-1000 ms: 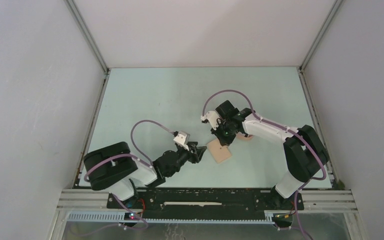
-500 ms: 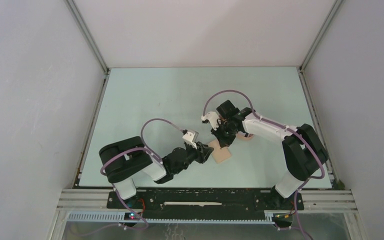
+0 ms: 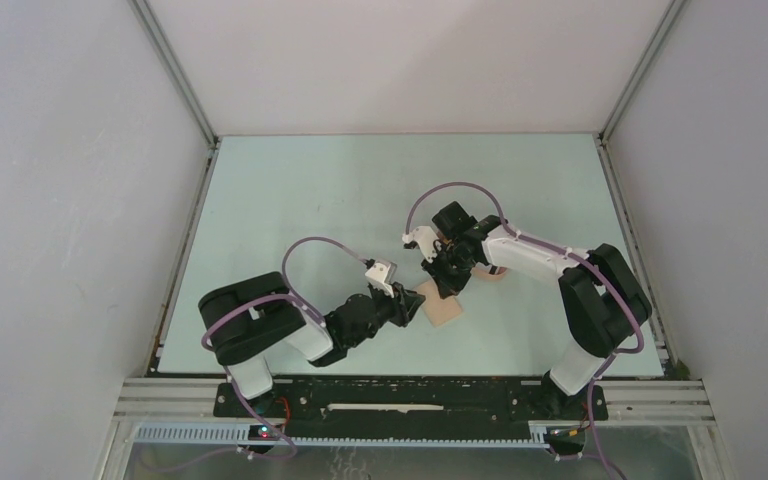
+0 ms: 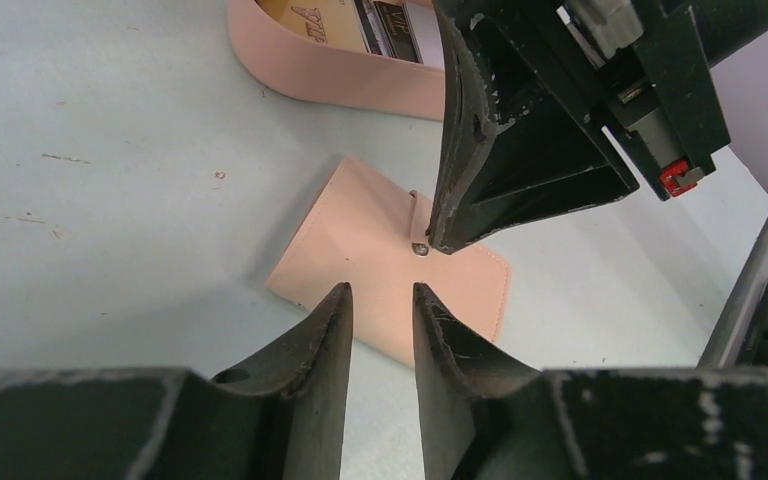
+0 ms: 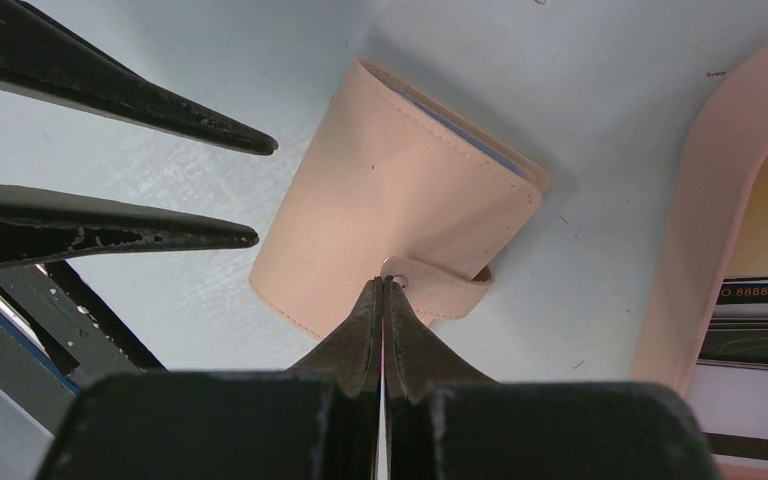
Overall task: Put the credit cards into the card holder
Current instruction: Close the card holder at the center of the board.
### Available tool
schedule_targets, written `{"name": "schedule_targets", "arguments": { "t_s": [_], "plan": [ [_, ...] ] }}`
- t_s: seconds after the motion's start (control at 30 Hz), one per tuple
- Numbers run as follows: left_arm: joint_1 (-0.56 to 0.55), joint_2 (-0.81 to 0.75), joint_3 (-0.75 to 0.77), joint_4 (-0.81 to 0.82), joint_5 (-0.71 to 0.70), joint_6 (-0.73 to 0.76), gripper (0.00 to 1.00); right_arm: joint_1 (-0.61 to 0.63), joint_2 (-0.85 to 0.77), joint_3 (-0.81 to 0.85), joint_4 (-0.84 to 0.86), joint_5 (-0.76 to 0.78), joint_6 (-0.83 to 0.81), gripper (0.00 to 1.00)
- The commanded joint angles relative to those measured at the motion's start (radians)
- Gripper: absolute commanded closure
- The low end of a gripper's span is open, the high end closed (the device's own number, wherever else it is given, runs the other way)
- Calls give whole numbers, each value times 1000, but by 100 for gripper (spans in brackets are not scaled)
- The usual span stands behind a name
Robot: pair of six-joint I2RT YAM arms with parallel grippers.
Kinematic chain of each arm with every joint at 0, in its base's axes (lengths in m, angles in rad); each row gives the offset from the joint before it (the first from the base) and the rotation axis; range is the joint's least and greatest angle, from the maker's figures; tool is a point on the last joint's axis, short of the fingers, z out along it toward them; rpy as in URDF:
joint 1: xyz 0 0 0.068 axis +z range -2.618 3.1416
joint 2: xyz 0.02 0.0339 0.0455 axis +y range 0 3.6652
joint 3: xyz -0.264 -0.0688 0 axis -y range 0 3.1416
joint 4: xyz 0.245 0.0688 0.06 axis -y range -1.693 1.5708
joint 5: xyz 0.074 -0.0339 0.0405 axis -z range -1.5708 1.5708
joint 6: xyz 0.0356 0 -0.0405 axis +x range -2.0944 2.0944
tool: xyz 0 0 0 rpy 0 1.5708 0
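The card holder (image 3: 444, 306) lay folded on the tabletop (image 3: 360, 190), near centre. The right gripper (image 5: 385, 285) was pinched together, tips on the snap tab (image 5: 442, 292). The left gripper (image 4: 380, 292), slightly parted, sat just left of it, holding nothing. The credit cards (image 5: 760, 320) lay in the peach tray (image 5: 690, 230), right.

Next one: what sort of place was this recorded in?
Most likely a lab robot cell, not a home: blank white walls in metal framing, a pale tabletop, and a left arm and right arm bolted to a rail at its near edge.
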Motion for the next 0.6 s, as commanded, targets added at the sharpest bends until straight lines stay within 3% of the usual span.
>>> {"name": "schedule_targets", "arguments": {
  "t_s": [0.0,0.57],
  "plan": [
    [8,10,26,8,0,-8,67,-4,10,32,-6,-24,8,100],
    [42,28,-2,76,50,-38,71,15,2,25,29,1,20,100]
  ]
}}
